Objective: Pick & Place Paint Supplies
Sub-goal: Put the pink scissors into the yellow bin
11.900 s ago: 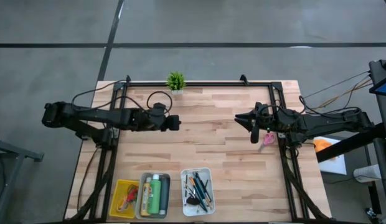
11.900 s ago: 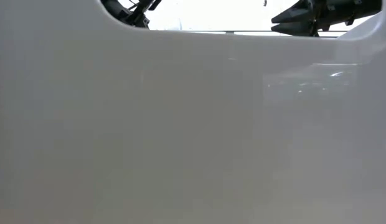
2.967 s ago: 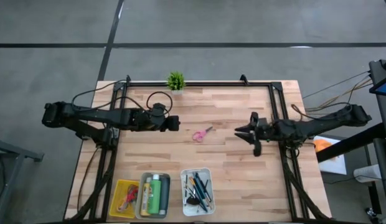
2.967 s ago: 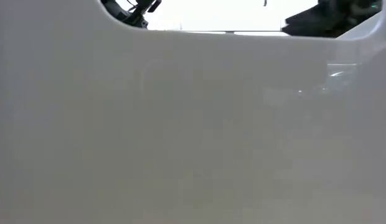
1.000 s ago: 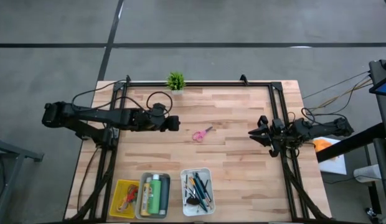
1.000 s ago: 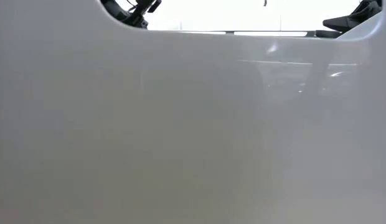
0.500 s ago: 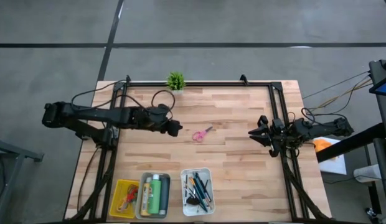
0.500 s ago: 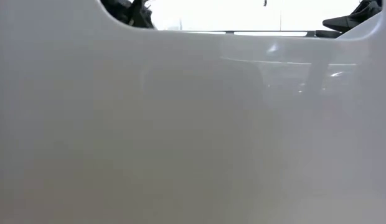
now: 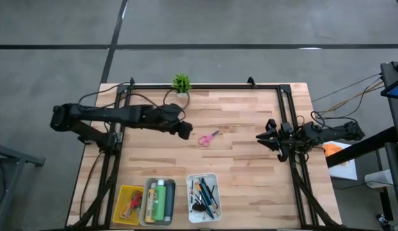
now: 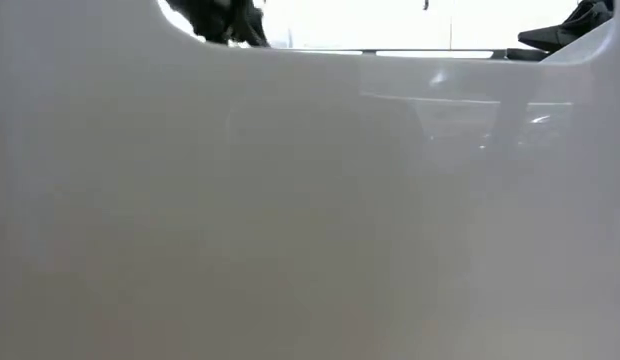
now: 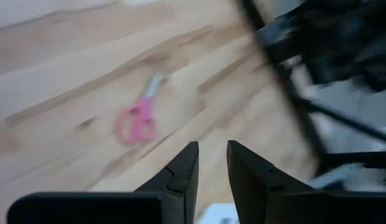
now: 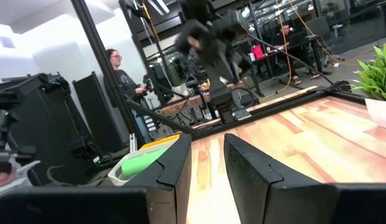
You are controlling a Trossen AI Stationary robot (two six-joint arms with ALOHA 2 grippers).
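Observation:
Pink-handled scissors [image 9: 208, 138] lie flat on the wooden table [image 9: 237, 167] near its middle; the left wrist view shows them as well [image 11: 138, 122]. My left gripper [image 9: 186, 131] hovers just left of them, slanting down, its fingers [image 11: 183, 169] a narrow gap apart with nothing between. My right gripper [image 9: 262, 135] waits near the table's right edge, its fingers [image 12: 171, 168] also slightly apart and empty. Green and yellow bottles [image 9: 160, 200] lie in the grey tray [image 9: 158, 219]. Dark brushes and pencils [image 9: 204, 192] lie in the white tray [image 9: 215, 177].
A yellow tray [image 9: 124, 192] with red scissors sits at the near left beside the other two trays. A small potted plant [image 9: 181, 83] stands at the far edge. The low view is mostly blocked by a white surface [image 10: 310, 200]. A person [image 12: 118, 71] stands beyond the table.
My left gripper has moved toward the table's right edge, closer to the pink scissors, and has rolled about its own axis. The scissors have stayed where they were.

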